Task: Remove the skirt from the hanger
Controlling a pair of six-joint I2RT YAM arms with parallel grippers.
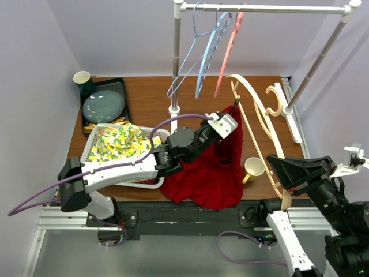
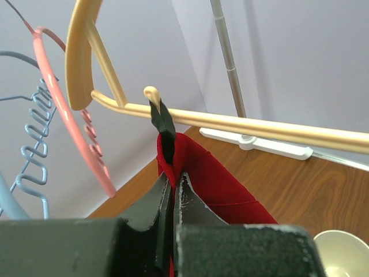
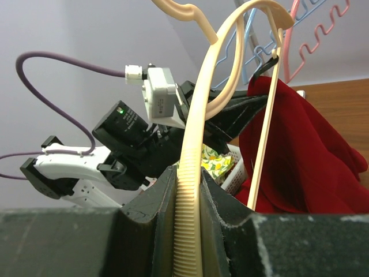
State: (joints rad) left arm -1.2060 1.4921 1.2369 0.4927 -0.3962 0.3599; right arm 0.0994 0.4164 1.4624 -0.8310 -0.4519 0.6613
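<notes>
From above we see the red skirt (image 1: 210, 170) draped mid-scene from the cream hanger (image 1: 260, 112), with the left gripper (image 1: 233, 112) at its top corner. In our left wrist view those jaws are pinched shut on the skirt's black loop (image 2: 164, 124) under the hanger's peg, we judge to unhook it. In the right wrist view the right gripper (image 3: 189, 176) clamps the hanger's ribbed arm, steadying it

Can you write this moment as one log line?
left end effector: shut on skirt | right end effector: shut on hanger | black loop: hooked on hanger
</notes>
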